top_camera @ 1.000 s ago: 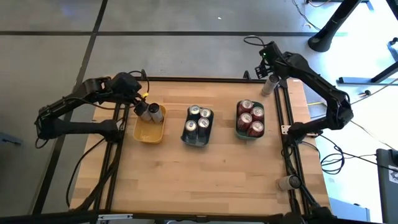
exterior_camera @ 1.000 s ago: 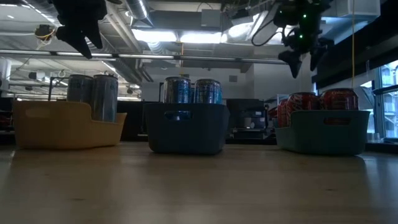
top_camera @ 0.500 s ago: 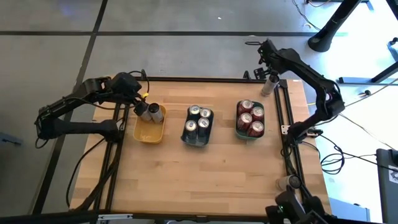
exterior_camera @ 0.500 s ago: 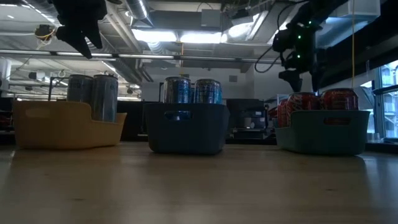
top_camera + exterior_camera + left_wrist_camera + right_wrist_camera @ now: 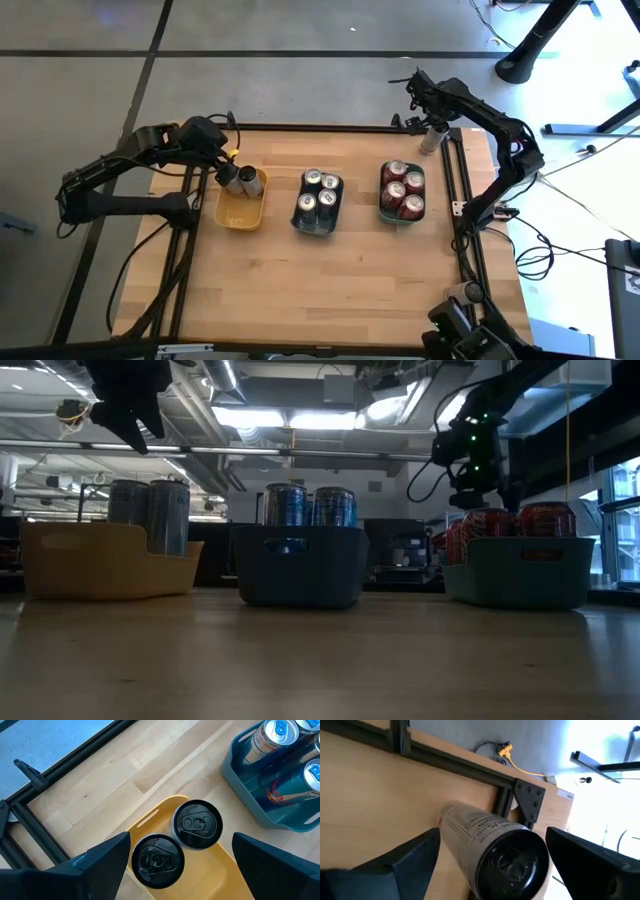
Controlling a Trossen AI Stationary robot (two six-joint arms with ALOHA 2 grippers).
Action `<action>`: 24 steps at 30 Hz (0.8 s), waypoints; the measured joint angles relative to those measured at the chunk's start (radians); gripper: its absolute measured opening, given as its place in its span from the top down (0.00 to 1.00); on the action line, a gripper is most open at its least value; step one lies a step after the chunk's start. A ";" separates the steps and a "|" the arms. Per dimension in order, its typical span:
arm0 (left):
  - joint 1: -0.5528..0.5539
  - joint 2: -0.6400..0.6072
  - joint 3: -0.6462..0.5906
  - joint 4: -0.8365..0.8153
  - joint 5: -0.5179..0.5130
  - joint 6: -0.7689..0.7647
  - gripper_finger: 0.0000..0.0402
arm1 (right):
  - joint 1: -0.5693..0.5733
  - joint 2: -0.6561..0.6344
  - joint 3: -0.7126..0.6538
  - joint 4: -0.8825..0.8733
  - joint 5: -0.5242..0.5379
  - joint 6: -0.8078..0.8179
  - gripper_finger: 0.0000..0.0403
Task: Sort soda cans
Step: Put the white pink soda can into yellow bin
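A lone silver-grey soda can (image 5: 492, 847) with a dark top stands at the table's far right corner (image 5: 432, 138). My right gripper (image 5: 492, 870) is open just above it, one finger on either side, touching nothing. My left gripper (image 5: 182, 870) is open and empty, hovering over two dark cans (image 5: 177, 840) that stand in the yellow tray (image 5: 240, 205). Several blue cans with silver tops (image 5: 319, 192) stand in the grey-blue tray (image 5: 314, 226). Several red cans (image 5: 403, 190) stand in the teal tray (image 5: 381, 197).
The table's black frame rail (image 5: 460, 762) and a corner bracket (image 5: 530, 795) run right behind the lone can. A yellow cable (image 5: 520, 762) lies beyond the rail. The three trays stand in a row across the table's far half; bare wood (image 5: 330, 290) lies toward the near edge.
My right gripper has come down and a little toward the table's left, onto the lone can at the far right corner, with the arm's elbow swinging in. My left arm has kept still.
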 joint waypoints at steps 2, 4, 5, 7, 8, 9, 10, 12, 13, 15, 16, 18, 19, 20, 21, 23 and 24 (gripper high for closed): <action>0.000 0.000 0.000 0.000 0.000 0.000 0.16 | 0.000 0.011 0.000 -0.003 0.007 -0.001 0.11; 0.000 0.000 0.000 0.000 0.000 0.000 0.16 | 0.000 0.024 0.001 -0.009 0.007 -0.001 0.11; 0.000 0.000 0.000 0.000 0.000 0.000 0.16 | 0.000 0.031 0.001 -0.013 0.009 -0.002 0.11; 0.000 0.000 0.000 0.001 0.000 0.000 0.16 | 0.000 0.042 0.001 -0.024 0.012 -0.003 0.11; 0.000 0.000 0.000 0.001 0.000 0.000 0.16 | 0.000 0.048 0.001 -0.032 0.008 -0.003 0.11; 0.000 0.000 0.000 0.001 0.000 0.000 0.16 | 0.000 0.054 0.001 -0.041 0.001 -0.003 0.11; 0.000 0.000 0.000 0.002 0.000 0.000 0.16 | 0.000 0.060 0.001 -0.048 -0.010 -0.003 0.11; 0.000 0.000 0.000 0.002 0.000 0.000 0.16 | 0.000 0.070 0.001 -0.057 -0.028 -0.006 0.11; 0.000 0.000 0.000 0.002 0.000 0.000 0.16 | 0.000 0.073 0.001 -0.060 -0.037 -0.007 0.11; 0.000 0.000 0.000 0.002 0.000 0.000 0.16 | 0.000 0.079 0.001 -0.073 -0.055 -0.009 0.11; 0.000 0.000 0.000 0.002 0.000 0.000 0.16 | 0.000 0.082 0.001 -0.079 -0.061 -0.015 0.11; 0.000 0.000 0.000 0.002 0.000 0.000 0.16 | 0.000 0.082 0.001 -0.085 -0.073 -0.024 0.11; 0.000 0.000 0.000 0.002 0.000 0.000 0.16 | 0.000 0.082 0.001 -0.087 -0.076 -0.028 0.11; 0.000 0.000 0.000 0.002 0.000 0.000 0.16 | 0.000 0.082 0.001 -0.090 -0.077 -0.029 0.11; 0.000 0.000 0.000 0.002 0.000 0.000 0.16 | 0.000 0.082 0.001 -0.092 -0.079 -0.030 0.11; 0.000 0.000 0.000 0.002 0.000 0.000 0.16 | 0.000 0.082 0.001 -0.098 -0.081 -0.039 0.14; 0.000 0.000 0.000 0.002 0.000 0.000 0.16 | 0.000 0.081 0.001 -0.097 -0.081 -0.047 0.16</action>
